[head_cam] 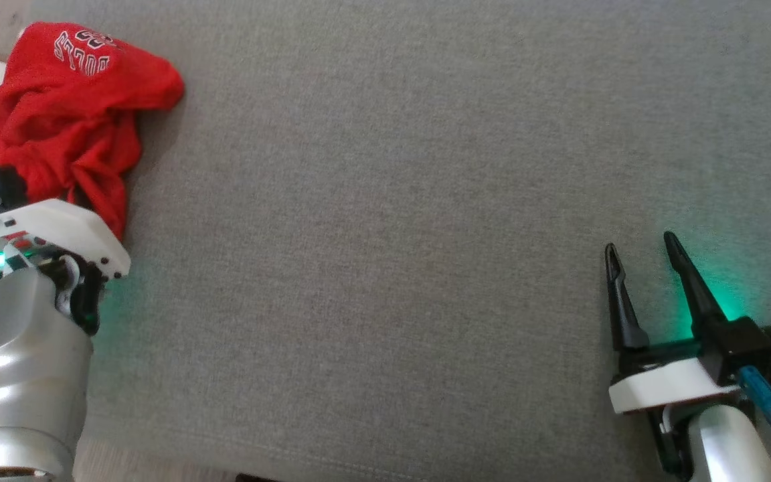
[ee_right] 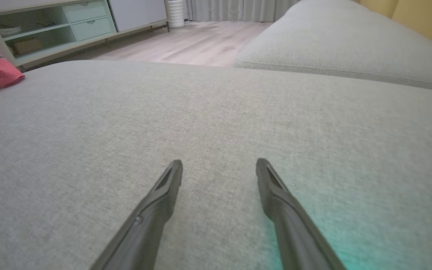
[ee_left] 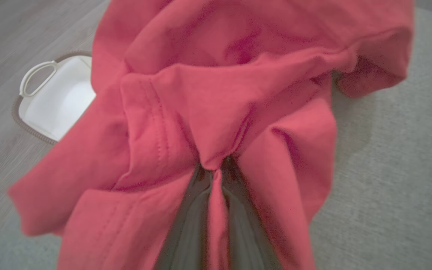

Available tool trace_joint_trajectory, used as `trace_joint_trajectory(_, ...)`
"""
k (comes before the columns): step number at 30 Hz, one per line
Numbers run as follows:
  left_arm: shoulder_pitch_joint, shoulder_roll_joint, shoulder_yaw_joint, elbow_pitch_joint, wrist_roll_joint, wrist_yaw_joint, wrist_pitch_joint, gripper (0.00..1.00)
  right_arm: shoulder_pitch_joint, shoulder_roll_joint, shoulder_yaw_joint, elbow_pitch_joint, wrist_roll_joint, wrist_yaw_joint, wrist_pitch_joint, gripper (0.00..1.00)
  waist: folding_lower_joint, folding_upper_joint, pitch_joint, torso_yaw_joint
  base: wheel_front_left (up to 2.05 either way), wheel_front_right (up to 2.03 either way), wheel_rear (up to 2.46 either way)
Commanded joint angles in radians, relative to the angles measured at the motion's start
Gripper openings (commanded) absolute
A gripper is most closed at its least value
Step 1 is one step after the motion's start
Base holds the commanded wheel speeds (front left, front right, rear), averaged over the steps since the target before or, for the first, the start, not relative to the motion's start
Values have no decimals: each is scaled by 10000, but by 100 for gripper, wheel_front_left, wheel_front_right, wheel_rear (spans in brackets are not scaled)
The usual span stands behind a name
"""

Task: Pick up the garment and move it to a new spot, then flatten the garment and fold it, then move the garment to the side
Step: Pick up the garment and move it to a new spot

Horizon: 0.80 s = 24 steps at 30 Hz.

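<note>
Garment bunches beyond left hand, which pinches its fold.

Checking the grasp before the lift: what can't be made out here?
- Left gripper fingertips: left wrist view, buried in the crumpled red cloth garment.
- Garment's white lettering: head view, partly folded under.
- White handled basket: left wrist view, partly covered by the garment; the rest unseen.
</note>
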Motion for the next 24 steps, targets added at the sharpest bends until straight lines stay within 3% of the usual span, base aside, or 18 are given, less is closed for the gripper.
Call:
trace_joint_trajectory(1,-157,601,46,-224,-100,23,-136,0,32,-53,224,-27,121,67,11,100,-1,0,-306,-170,0,0,0)
trace_joint_trajectory(5,-314,652,-661,-1240,-656,17,-521,0,181,-53,236,289,493,67,-74,100,-1,0,-884,-288,0,0,0)
trace_joint_trajectory(10,-96,727,-2274,-3636,-1668,16,-242,0,288,-53,443,729,969,67,-147,100,-1,0,-1770,-504,0,0,0)
trace_joint_trajectory(16,937,1487,-3765,-7961,-3644,15,1394,0,134,-53,839,763,1657,67,-164,100,-1,0,-2403,-1216,0,0,0)
trace_joint_trajectory(24,2765,2352,-4342,-13565,-6628,90,3812,0,-41,-53,1054,639,2350,67,-166,100,-1,0,-2247,-2573,0,0,0)
